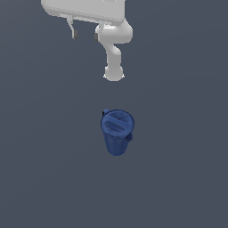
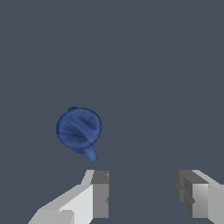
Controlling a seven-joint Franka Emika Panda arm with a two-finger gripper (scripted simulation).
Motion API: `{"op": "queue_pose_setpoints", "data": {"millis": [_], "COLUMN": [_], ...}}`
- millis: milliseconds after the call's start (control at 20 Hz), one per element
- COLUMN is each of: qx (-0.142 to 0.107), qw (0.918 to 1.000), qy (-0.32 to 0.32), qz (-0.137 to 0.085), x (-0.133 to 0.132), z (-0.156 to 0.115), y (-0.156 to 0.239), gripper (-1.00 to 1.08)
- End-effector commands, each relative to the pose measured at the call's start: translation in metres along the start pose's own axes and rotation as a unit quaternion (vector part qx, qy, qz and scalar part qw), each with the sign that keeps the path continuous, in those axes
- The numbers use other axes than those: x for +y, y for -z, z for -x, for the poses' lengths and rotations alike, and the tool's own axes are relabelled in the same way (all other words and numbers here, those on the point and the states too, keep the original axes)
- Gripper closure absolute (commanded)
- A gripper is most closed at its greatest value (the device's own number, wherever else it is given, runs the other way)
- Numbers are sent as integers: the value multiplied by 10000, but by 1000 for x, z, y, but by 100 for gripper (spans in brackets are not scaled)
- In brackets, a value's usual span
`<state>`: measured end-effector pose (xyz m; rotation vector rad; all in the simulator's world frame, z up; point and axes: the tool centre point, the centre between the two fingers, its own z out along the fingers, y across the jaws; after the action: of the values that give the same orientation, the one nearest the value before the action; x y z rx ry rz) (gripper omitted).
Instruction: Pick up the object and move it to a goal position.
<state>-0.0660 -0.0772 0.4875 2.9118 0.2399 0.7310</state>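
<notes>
Table point(image 1: 40, 178): plain dark grey surface filling both views; no goal marker shows on it, so the goal position cannot be told from these pictures.
Arm point(image 1: 113, 53): white, entering at the top of the exterior view, held high and well apart from the object.
Pincer point(image 1: 85, 34): wide open, jaws spread with nothing between them; in the wrist view both grey fingers point(image 2: 100, 192) stand clear of everything and grip nothing.
Object point(image 1: 117, 131): dark blue pitcher standing upright on the table near the middle of the exterior view, round rim upward, a small nub at the rim on one side and a short projection on the other.
Object, wrist view: pitcher point(image 2: 79, 128) seen from above, its round top crossed by a diagonal ridge, a short projection pointing toward the fingers; it lies off the line between the fingers, not centred under them.
Done: nothing of the task, by my judgement; the pitcher is untouched and resting on the table.
Left: align over the pitcher, descend, close on it, lift, carry to the goal.
Stage: approach only, judged as the very start.
</notes>
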Motion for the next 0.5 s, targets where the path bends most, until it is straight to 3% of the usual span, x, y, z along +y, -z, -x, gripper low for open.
{"op": "queue_pose_setpoints", "data": {"millis": [0,450], "qx": [210,854], "qw": [9998,9960], "qy": [63,255], "qz": [16,-59], "x": [14,59], "z": [-1,4], "y": [8,17], "gripper": [-20,-20]}}
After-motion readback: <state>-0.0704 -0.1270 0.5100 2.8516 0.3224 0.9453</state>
